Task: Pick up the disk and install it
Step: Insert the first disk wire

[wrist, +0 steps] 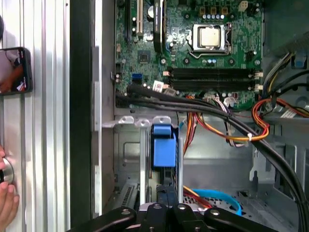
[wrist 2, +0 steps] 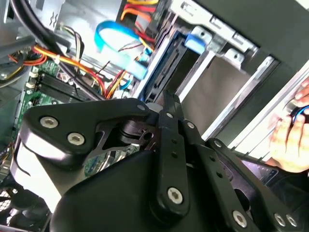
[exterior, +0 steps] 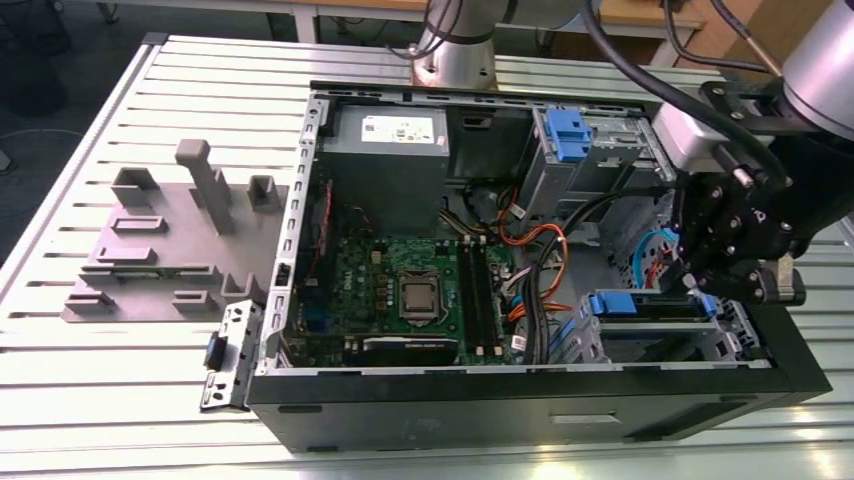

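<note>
Found the gripper (exterior: 697, 283) level with the rim of the open computer case (exterior: 534, 405), at about 4 o'clock of the case in the exterior view. Saw its fingers (wrist: 155, 209) drawn close together and empty, just above the disk (exterior: 621, 303).

Found the disk slotted in the lower drive bay (exterior: 727, 338), between the bay's metal rails, with its blue tab pointing toward 9 o'clock at the motherboard (exterior: 400, 290). Saw the same blue tab (wrist: 164, 145) in the first wrist view, just ahead of the gripper (wrist: 167, 205). Caught the disk (wrist 2: 169, 60) edge-on in the second wrist view, with the gripper (wrist 2: 168, 104) just above its near end.

Noted a second blue caddy (exterior: 567, 135) in the upper bay at about 1 o'clock of the case, well apart from the gripper. Noted a grey power supply box (exterior: 387, 135) at 11 o'clock. Saw the processor socket (exterior: 418, 295) near the middle of the motherboard. Saw orange cables (exterior: 534, 245) looping between the motherboard and the bays, and a blue flat cable (exterior: 654, 250) just beside the gripper.

Found the case resting on a slatted metal table (exterior: 107, 400). Spotted a grey fixture plate (exterior: 160, 250) at 9 o'clock of the case, apart from it.

In the first wrist view, spotted a phone (wrist: 17, 70) and a person's hand (wrist: 6, 203) outside the case wall, over the table's slats.
</note>
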`<state>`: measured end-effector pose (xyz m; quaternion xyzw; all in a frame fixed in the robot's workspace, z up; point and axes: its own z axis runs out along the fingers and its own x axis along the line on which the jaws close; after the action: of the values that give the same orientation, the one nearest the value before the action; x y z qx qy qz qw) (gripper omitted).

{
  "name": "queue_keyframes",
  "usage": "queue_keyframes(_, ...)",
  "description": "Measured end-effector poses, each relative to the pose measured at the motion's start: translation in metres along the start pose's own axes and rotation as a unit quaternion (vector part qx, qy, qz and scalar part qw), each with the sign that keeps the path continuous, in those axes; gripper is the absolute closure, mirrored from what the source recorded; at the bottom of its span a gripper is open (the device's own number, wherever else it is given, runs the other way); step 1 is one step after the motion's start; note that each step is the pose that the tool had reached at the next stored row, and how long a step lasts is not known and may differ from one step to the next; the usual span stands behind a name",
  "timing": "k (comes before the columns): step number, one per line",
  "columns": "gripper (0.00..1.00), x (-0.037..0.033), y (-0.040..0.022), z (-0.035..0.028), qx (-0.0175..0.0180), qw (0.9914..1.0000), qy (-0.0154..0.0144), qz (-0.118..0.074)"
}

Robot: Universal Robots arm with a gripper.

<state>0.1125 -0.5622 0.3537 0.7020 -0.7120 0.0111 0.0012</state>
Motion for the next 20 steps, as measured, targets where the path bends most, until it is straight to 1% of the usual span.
queue_keyframes(3,0.89,-0.0001,-0.0039,0.0002,0.0,1.0,0.0,0.0)
queue_keyframes(7,0.89,-0.0001,-0.0053,0.0002,0.0,1.0,0.0,0.0)
queue_keyframes(16,0.89,-0.0001,-0.0056,0.0002,0.0,1.0,0.0,0.0)
queue_keyframes(18,0.89,-0.0001,-0.0066,0.0002,0.0,1.0,0.0,0.0)
queue_keyframes(20,0.89,-0.0002,-0.0091,0.0002,0.0,1.0,0.0,0.0)
